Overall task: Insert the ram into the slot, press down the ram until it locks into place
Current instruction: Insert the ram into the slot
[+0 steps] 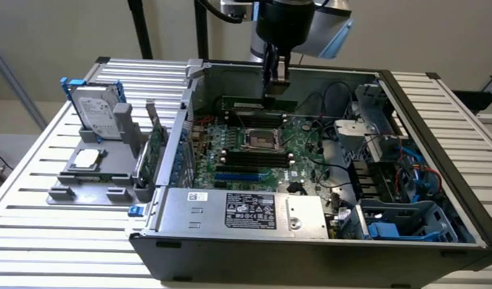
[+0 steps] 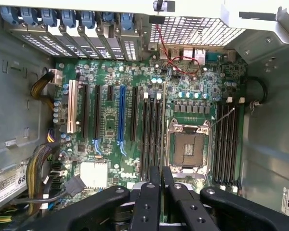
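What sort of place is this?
Likely a robot test bench for PC assembly: an open computer case on a slatted metal table, a hard drive in a grey fixture beside it, the gripper holding the ram over the motherboard.

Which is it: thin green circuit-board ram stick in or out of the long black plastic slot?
Out. The ram stick hangs in the gripper above the green motherboard, its lower edge clear of the slots.

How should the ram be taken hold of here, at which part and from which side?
Grip the ram at the middle of its upper long edge, from straight above, fingers on its two flat faces. It stands on edge, long and thin, lower edge toward the motherboard. The gripper pinches it about there.
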Motion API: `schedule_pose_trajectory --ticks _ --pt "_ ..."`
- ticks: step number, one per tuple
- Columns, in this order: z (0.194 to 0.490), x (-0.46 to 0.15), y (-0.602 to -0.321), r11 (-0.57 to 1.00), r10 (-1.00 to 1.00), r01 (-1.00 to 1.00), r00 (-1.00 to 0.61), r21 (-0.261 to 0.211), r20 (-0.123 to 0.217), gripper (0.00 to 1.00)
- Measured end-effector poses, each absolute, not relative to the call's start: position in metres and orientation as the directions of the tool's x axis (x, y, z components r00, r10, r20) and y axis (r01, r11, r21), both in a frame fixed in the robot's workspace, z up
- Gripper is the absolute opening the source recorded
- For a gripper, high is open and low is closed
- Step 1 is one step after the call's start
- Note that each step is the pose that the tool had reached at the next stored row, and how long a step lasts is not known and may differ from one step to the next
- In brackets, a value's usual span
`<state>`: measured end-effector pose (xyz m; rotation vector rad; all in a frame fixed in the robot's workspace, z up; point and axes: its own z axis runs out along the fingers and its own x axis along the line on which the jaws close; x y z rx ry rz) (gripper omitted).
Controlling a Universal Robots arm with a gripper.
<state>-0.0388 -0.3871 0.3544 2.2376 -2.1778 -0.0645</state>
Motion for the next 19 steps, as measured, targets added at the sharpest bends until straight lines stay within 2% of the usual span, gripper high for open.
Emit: schedule_pose_trajectory --ticks 19 --pt "0.32 -0.039 -0.387 -0.027 -1.0 -0.999 0.027 0.033 -0.017 0.13"
